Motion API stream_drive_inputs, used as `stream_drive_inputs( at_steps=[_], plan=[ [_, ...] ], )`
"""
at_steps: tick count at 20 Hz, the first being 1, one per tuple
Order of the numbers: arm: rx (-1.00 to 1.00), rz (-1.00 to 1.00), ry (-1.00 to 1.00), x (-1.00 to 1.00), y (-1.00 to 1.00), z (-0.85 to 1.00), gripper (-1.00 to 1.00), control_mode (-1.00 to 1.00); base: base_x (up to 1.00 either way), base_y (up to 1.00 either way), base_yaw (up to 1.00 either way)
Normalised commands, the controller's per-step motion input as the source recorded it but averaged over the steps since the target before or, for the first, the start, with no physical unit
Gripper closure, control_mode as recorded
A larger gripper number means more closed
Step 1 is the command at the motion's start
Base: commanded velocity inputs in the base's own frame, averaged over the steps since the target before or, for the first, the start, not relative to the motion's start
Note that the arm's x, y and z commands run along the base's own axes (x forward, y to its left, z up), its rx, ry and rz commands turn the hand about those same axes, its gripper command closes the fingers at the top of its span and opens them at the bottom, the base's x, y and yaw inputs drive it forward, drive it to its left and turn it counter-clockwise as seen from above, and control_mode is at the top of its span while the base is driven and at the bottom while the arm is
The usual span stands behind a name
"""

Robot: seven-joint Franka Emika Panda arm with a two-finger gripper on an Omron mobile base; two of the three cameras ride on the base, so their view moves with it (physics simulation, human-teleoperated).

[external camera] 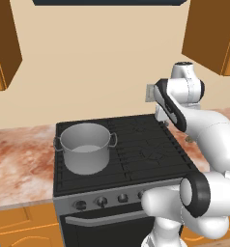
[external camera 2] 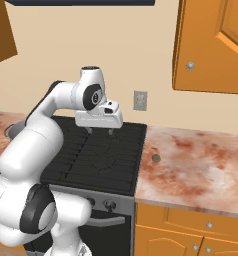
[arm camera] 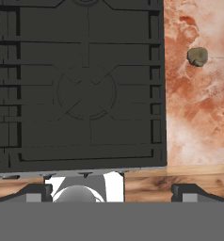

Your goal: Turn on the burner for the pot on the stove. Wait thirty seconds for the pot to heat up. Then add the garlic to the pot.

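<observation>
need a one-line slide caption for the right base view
Open hand hovers over the stove; garlic sits on the counter to its right.

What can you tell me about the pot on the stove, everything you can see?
The pot is a wide, grey, metal-looking cylinder with two small loop handles at its rim. It has no lid, and its inside looks empty. It stands upright on the black grates of the stove, on the left side of the cooktop. Only the grate touches it.
</observation>
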Motion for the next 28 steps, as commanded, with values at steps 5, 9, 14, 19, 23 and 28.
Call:
stream_drive_inputs(
  at_steps=[5, 9, 14, 19, 23, 28],
  plan=[
    [0.00, 0.00, 0.00, 0.00, 0.00, 0.00, -1.00, -1.00, 0.00, 0.00, 0.00],
    [0.00, 0.00, 0.00, 0.00, -0.01, -0.01, -1.00, -1.00, 0.00, 0.00, 0.00],
    [0.00, 0.00, -0.04, 0.03, -0.08, -0.29, -1.00, -1.00, 0.00, 0.00, 0.00],
    [0.00, -0.01, 0.00, 0.24, -0.29, -0.28, -1.00, -1.00, 0.00, 0.00, 0.00],
    [0.00, 0.00, 0.00, 0.49, -0.51, -0.17, -1.00, -1.00, 0.00, 0.00, 0.00],
    [0.00, 0.00, 0.00, 0.54, -0.38, -0.16, -1.00, -1.00, 0.00, 0.00, 0.00]
  ],
)
